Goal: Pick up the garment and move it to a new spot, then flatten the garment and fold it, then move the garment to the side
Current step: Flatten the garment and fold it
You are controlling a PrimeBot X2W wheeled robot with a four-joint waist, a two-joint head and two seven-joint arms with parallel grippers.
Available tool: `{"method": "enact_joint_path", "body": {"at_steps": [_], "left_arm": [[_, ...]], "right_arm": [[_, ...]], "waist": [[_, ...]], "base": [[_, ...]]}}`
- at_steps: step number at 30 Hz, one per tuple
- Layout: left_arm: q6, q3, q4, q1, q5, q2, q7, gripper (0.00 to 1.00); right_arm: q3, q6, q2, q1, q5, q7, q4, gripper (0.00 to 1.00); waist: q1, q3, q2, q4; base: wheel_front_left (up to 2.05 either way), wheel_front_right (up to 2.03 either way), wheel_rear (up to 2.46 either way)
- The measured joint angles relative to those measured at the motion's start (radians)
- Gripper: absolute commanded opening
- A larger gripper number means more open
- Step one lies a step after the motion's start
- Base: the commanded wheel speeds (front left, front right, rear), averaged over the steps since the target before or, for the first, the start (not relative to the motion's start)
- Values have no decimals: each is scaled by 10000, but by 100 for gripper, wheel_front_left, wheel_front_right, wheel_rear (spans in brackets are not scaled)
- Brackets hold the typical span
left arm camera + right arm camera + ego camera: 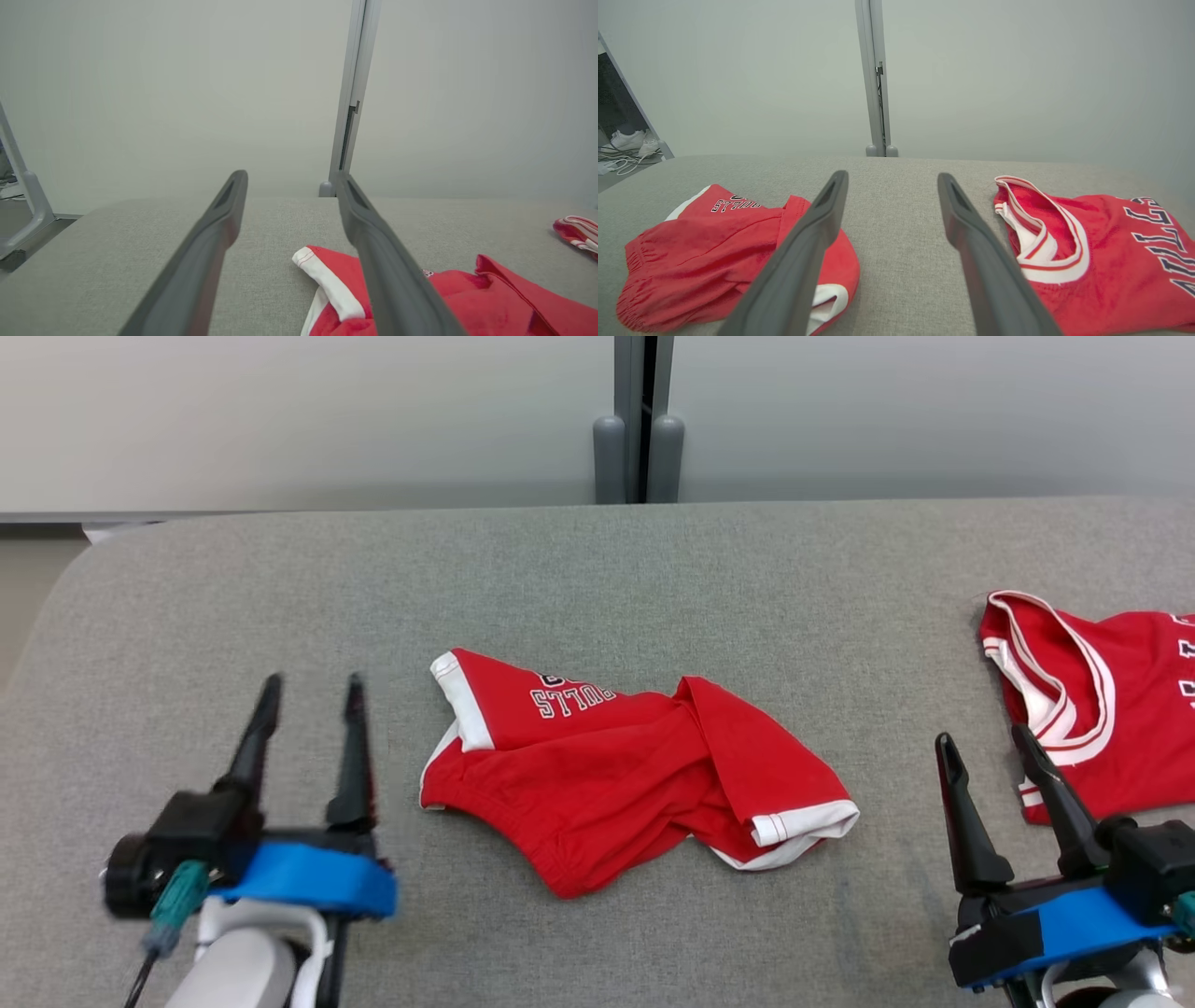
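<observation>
Garments number two on the grey table (597,579). One pair of red shorts (616,775) with white-trimmed leg hems lies crumpled and unfolded straight in front of the grey post (639,448) at the table's far edge. One red jersey (1111,700) lies well to the right of the post, partly cut off by the frame. Both carry dark lettering outlined in white.

Two grippers hang over the near side of the table. The left gripper (313,683), to the left of the post, has its two dark fingers spread wide and empty, clear of the shorts, whose white hem lies just beside it. The right gripper (982,737), to the right of the post, is likewise spread wide with nothing between its fingers. One of its fingers crosses the jersey's edge in the head view, though whether it touches the cloth cannot be told.
</observation>
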Motion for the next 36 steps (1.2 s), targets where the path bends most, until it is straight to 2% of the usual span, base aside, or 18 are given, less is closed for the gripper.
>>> {"method": "enact_joint_path", "body": {"at_steps": [3,7,16,33,36], "left_arm": [[40,583,-278,646,176,207,-2,100],[-38,830,-431,1206,366,301,-2,100],[-236,867,-420,1668,458,403,-2,100],[-314,848,-460,1707,627,337,2,100],[-531,483,-495,1701,629,288,261,100]], "right_arm": [[0,0,-38,128,-61,107,-73,100],[-17,0,-100,280,-77,230,-132,100],[-90,0,-117,553,-148,374,-357,100],[-92,0,-71,554,-148,403,-418,100],[-81,0,-73,547,-144,401,-426,100]], "waist": [[0,-159,0,20],[0,-352,0,-10],[1,-583,0,-155],[1,-521,-1,-165],[0,-421,0,-192]], "base": [[0,0,0],[0,0,0],[0,0,0],[0,0,0],[0,0,0]]}}
